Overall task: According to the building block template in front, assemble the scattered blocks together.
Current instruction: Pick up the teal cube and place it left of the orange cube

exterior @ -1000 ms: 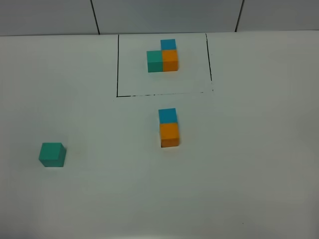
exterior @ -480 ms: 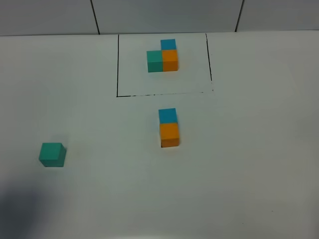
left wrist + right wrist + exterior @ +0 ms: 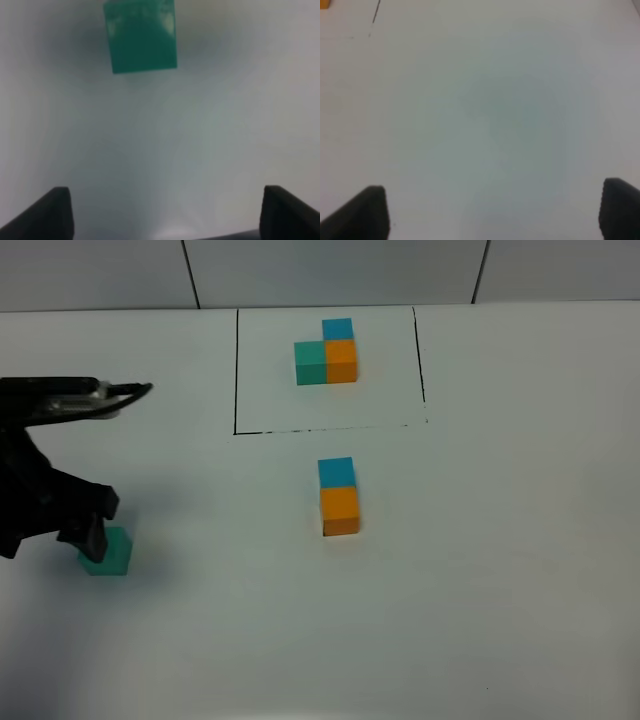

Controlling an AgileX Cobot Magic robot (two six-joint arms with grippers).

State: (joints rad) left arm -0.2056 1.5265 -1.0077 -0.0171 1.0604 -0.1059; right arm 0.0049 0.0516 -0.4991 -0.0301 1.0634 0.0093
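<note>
Left hand (image 3: 167, 215): jaws were spread wide, nothing between them. Wrist view showed only the two dark fingertips (image 3: 55, 212) at the frame edges with bare bench (image 3: 500, 570) in the gap.

Teal cube (image 3: 141, 36) sat ahead of the fingertips, outside the gap, with no contact visible. It was flat on the bench and turned slightly relative to the hand.

In the high view the left arm (image 3: 40, 490) reached in from the left edge. Its hand overlapped the upper-left corner of the teal cube (image 3: 108, 552), so I couldn't tell touching from hovering in that view.

Right hand (image 3: 492, 212): jaws also well apart, gripping nothing and touching nothing, with plain bench below. It was out of the high view. A sliver of orange and a bit of black line showed in one corner of its wrist view.

Other loose blocks:
- Blue cube (image 3: 336, 472) and orange cube (image 3: 340, 511) sat mid-bench, touching face to face.
- Blue was on the far side, orange nearer the camera.
- Both were well apart from the teal cube and from either hand.

Template (image 3: 326, 358) was at the far side of the bench inside the black outline (image 3: 236, 370). It had teal left of orange, touching, and blue behind the orange. The blue/orange pair lay just outside the outline's near edge.
</note>
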